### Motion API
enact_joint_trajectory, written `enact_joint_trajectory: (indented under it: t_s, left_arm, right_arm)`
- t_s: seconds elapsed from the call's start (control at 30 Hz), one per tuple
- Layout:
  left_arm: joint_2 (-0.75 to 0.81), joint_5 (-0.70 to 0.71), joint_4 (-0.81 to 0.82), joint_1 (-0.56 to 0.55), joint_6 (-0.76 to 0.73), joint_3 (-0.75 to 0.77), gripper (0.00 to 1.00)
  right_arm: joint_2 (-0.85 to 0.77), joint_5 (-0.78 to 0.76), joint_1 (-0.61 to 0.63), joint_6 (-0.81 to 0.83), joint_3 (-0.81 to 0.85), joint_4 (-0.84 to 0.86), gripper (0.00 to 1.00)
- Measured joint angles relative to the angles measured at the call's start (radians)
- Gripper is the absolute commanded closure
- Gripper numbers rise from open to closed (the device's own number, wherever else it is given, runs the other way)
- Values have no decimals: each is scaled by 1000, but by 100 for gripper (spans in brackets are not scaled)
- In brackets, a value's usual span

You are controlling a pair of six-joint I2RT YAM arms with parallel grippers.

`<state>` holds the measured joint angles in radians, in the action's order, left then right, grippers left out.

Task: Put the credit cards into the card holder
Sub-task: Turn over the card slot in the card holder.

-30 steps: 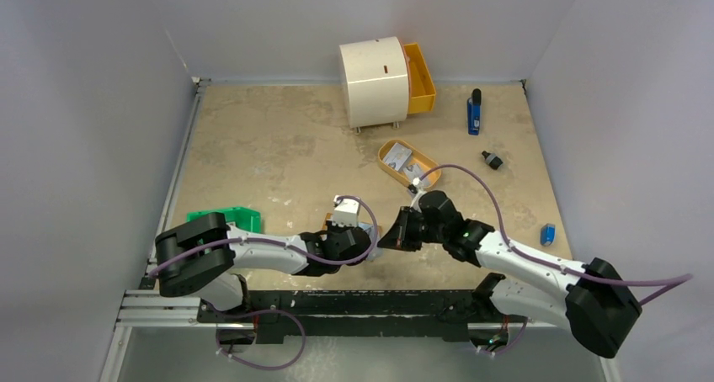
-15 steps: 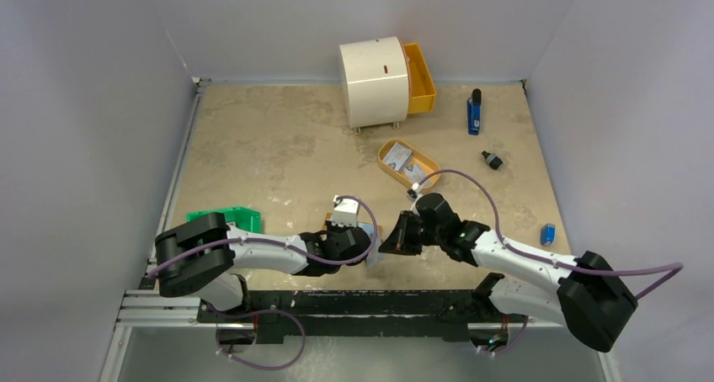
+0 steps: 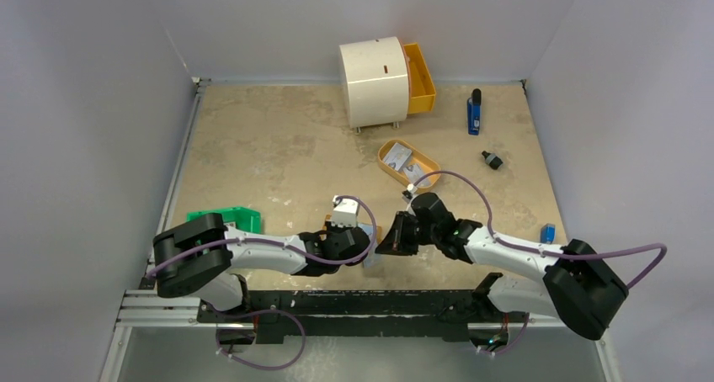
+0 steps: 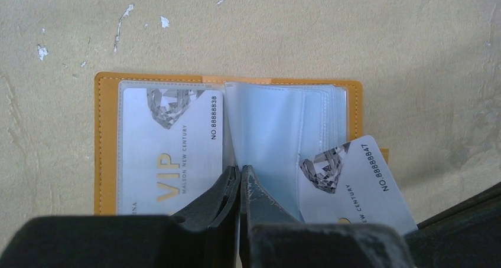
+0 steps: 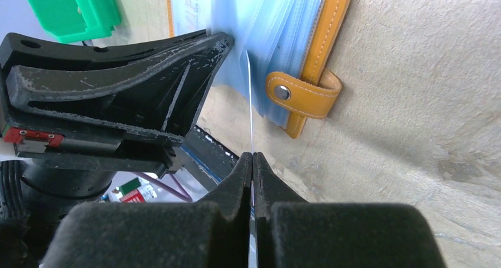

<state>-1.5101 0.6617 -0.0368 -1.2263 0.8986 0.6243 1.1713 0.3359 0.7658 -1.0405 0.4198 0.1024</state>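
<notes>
Left gripper (image 4: pixel 239 172): fingers pressed together, pinching the lower edge of a clear plastic sleeve (image 4: pixel 266 132) at the fold of the open tan leather card holder (image 4: pixel 106 138).
Right gripper (image 5: pixel 252 159): closed tight on the near edge of a thin, pale white-blue held card (image 5: pixel 250 103), which is seen edge-on here.
Left arm: stretched low over the beige table (image 3: pixel 278 146), reaching from lower left to bottom centre of the overhead view.
Right arm: stretched low from lower right, its wrist facing the left gripper, the two just beside each other.
Held card, left wrist view (image 4: pixel 354 185): lower right, tilted, its upper-left corner slipped among the right-hand sleeves, the rest jutting past the holder's corner.
Stored card (image 4: pixel 171 144): same pale design, marked "VIP", flat inside the left-hand sleeve.
Card holder, overhead view: lies open, mostly hidden by the grippers.
</notes>
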Motion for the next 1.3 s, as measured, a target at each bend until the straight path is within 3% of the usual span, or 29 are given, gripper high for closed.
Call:
enact_joint_trajectory:
  t_s: [0.37, 0.57, 0.87, 1.1, 1.3]
  left_arm:
    - [100, -22, -130, -1, -1, 24, 68]
    - [183, -14, -187, -1, 2, 59, 68]
    - [310, 116, -347, -1, 98, 21, 78]
    - [475, 154, -414, -1, 150, -54, 70]
    - [518, 146, -367, -1, 130, -55, 67]
  right_arm:
    - [21, 24, 0, 1, 1, 35, 100]
    - [66, 39, 0, 10, 18, 47, 100]
    - [129, 79, 13, 48, 90, 89, 100]
    - [261, 105, 18, 77, 159, 144, 100]
    - [339, 105, 20, 76, 170, 169, 100]
